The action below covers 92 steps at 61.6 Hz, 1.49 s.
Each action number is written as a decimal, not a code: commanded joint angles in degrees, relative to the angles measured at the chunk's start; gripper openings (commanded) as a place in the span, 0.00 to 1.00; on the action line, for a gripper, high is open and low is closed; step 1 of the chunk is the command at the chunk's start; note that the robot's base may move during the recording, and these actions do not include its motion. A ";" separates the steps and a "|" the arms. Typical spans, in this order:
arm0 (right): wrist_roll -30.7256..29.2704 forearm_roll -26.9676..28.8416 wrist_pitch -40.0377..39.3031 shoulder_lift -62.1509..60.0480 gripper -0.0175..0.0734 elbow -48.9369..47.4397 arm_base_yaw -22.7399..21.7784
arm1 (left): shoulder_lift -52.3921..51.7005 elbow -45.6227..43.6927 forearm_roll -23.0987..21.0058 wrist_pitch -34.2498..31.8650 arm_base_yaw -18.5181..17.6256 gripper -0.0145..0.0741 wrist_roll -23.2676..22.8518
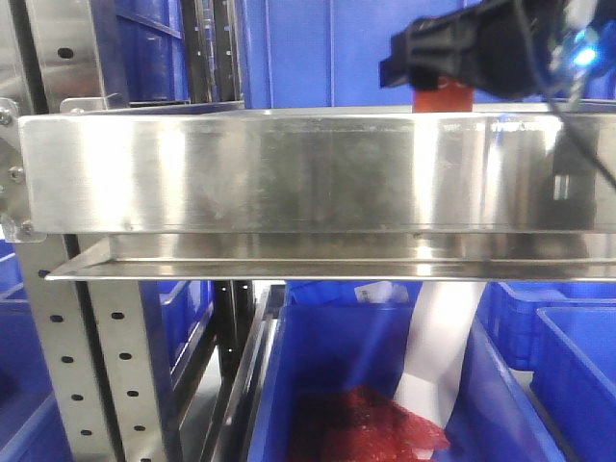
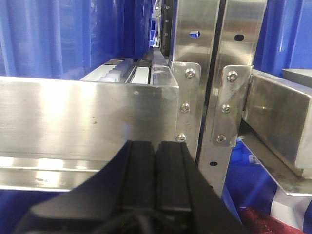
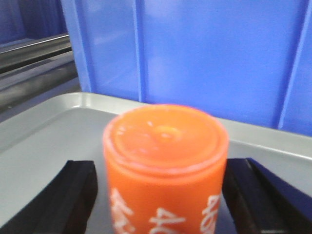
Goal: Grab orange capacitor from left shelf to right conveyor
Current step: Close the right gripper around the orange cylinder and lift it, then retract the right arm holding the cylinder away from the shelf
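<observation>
Standing upright on a pale grey surface with a raised rounded rim [image 3: 44,131], the orange capacitor [image 3: 165,161] fills the middle of the right wrist view, flat top toward the lens, white print partly readable low on its side. Right end effector [image 3: 165,200] straddles it: black fingers [image 3: 73,195] sit one on each side, spread apart. A thin strip of grey shows between one finger and the capacitor's wall, and the other finger lies at or against the wall. Reads as unclosed, not clamped, though the view is soft. Blue bin wall [image 3: 204,58] rises right behind the rim. Cannot tell from this view whether the grey surface is the shelf deck itself. Front view: left shelf [image 1: 289,173] spans the frame, tall shiny front lip facing the camera, perforated upright [image 1: 96,366] below at its left end. A sliver of orange shows just above the lip near the right, directly under the dark body of the right arm, so the capacitor is on the shelf, behind the lip. Lower blue bin [image 1: 327,366] beneath the shelf holds something red [image 1: 385,428]. Left wrist view: left end effector [image 2: 156,161] has its two black fingers pressed flat together, nothing between them, pointed at the steel lip beside a bolted upright.
</observation>
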 commanded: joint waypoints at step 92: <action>0.06 -10.26 47.39 -70.89 0.26 14.75 -19.78 | -0.67 -0.22 -0.10 -5.08 -0.35 0.02 -0.09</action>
